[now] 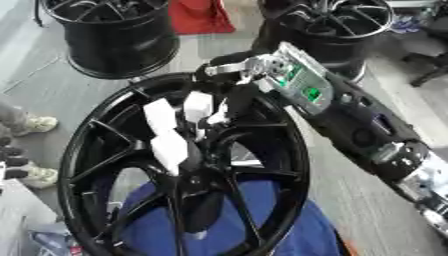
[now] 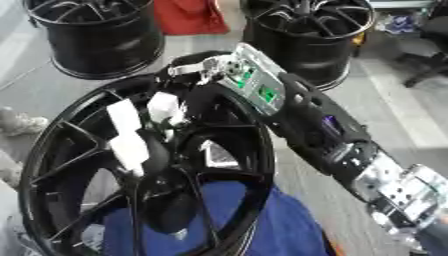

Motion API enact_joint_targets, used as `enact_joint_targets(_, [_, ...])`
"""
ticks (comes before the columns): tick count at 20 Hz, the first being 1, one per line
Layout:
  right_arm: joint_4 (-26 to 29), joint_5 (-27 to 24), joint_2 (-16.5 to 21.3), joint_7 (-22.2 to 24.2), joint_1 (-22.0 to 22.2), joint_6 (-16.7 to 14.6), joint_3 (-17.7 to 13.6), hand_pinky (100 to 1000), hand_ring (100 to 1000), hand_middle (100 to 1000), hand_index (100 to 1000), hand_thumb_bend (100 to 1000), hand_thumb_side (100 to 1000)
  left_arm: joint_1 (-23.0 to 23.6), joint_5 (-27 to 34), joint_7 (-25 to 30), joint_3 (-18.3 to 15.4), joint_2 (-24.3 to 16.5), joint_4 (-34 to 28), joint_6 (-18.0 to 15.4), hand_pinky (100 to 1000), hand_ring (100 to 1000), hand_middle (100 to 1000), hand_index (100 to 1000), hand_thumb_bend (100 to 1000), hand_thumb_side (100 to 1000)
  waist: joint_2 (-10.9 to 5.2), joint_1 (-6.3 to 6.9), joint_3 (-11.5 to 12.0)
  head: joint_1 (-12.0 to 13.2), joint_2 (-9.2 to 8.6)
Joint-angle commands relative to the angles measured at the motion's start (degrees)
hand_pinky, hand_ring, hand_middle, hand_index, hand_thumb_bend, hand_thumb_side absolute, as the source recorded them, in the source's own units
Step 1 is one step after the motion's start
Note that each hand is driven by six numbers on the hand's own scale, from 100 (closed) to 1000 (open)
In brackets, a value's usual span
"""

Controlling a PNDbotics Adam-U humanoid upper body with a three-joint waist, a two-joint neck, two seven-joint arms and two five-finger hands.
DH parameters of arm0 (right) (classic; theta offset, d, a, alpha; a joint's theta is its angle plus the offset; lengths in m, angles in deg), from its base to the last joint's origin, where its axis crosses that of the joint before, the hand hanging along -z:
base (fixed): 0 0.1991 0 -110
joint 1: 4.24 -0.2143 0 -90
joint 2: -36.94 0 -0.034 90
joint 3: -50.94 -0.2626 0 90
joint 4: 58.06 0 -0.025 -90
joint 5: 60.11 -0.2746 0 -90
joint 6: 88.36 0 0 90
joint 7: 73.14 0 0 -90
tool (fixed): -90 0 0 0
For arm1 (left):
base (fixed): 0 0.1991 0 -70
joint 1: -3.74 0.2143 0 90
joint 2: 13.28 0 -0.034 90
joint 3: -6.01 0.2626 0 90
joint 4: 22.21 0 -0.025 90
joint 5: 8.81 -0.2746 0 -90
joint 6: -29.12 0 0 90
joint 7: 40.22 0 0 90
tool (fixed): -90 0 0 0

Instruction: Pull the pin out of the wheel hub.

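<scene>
**Right robot hand reaching into the wheel hub**

Left eye view: The wheel hub (image 1: pixel 188 165), a black spoked rim, stands tilted and fills the lower left of the picture. The right arm (image 1: pixel 367 130) comes in from the lower right edge and runs up to the hub's upper rim, its open wrist showing a green circuit board just beside the rim's top right. The right robot hand (image 1: pixel 188 122) reaches down from that rim over the hub's centre; its fingers are bent inward toward the middle of the spokes. The pin cannot be made out among the fingers and dark spokes, so whether the hand is pinching it cannot be told. Behind the hub's lower half lies a blue cloth (image 1: pixel 262 225), seen through the spokes. Beyond the hub's top left stands a second black rim (image 1: pixel 114 40) on the grey floor (image 1: pixel 52 80), and beyond its top right a third black rim (image 1: pixel 337 30). A red cloth (image 1: pixel 199 16) lies between those two, well above the hub.

Right eye view: The same hub (image 2: pixel 144 170) sits further toward the left edge. The hand (image 2: pixel 140 127) lies over the hub's centre, white blocks lying beside it on the wheel. The arm's silver joint (image 2: pixel 398 190) shows to the right of the hub, near the lower right corner. The left robot hand shows only at the left edge of the left eye view
</scene>
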Motion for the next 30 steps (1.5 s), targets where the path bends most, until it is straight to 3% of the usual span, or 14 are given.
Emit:
enact_joint_targets(1, [0.43, 0.96, 0.29, 0.72, -1.3, -0.19, -0.23, 661, 754, 816, 859, 367, 333, -0.63, 0.13, 0.22, 0.11, -0.72, -0.55, -0.12, 622, 664, 636, 809, 131, 685, -0.57, 0.15, 0.06, -0.12, 0.26])
enact_joint_targets(8, [0.44, 2.18, -0.08, 1.66, -1.37, -0.27, 0.0, 577, 691, 801, 839, 319, 307, -0.74, 0.14, 0.22, 0.13, -0.72, -0.57, -0.11, 622, 665, 636, 809, 130, 687, -0.55, 0.1, 0.19, -0.21, 0.26])
enact_joint_targets(13, [0.58, 2.37, -0.16, 2.03, -1.45, -0.18, -0.02, 571, 687, 800, 837, 312, 302, -0.76, 0.14, 0.22, 0.16, -0.71, -0.54, -0.08, 622, 665, 636, 809, 130, 687, -0.55, 0.08, 0.21, -0.24, 0.26])
enact_joint_targets(14, [0.64, 2.38, -0.18, 1.96, -1.52, -0.12, -0.05, 492, 601, 761, 799, 129, 227, -0.77, 0.14, 0.22, 0.16, -0.71, -0.54, -0.08, 622, 665, 636, 809, 132, 687, -0.55, 0.06, 0.24, -0.26, 0.26])
enact_joint_targets(16, [0.91, 2.43, -0.22, 1.4, -1.68, 0.34, -0.13, 465, 569, 742, 781, 100, 208, -0.81, 0.14, 0.23, 0.17, -0.71, -0.54, -0.08, 621, 666, 636, 809, 132, 686, -0.55, 0.01, 0.27, -0.33, 0.26])
enact_joint_targets(24, [2.5, 1.76, 0.02, -1.91, -2.41, 2.58, -0.21, 273, 422, 615, 665, 100, 115, -0.89, 0.16, 0.23, 0.19, -0.72, -0.5, -0.06, 621, 667, 636, 809, 134, 686, -0.65, -0.15, 0.27, -0.42, 0.26])
enact_joint_targets(30, [4.66, 0.99, 0.84, -2.31, -3.42, 3.5, -0.37, 243, 401, 593, 643, 100, 100, -0.83, 0.12, 0.18, 0.16, -0.82, -0.44, -0.03, 621, 668, 636, 809, 135, 686, -0.85, -0.39, 0.13, -0.42, 0.26])
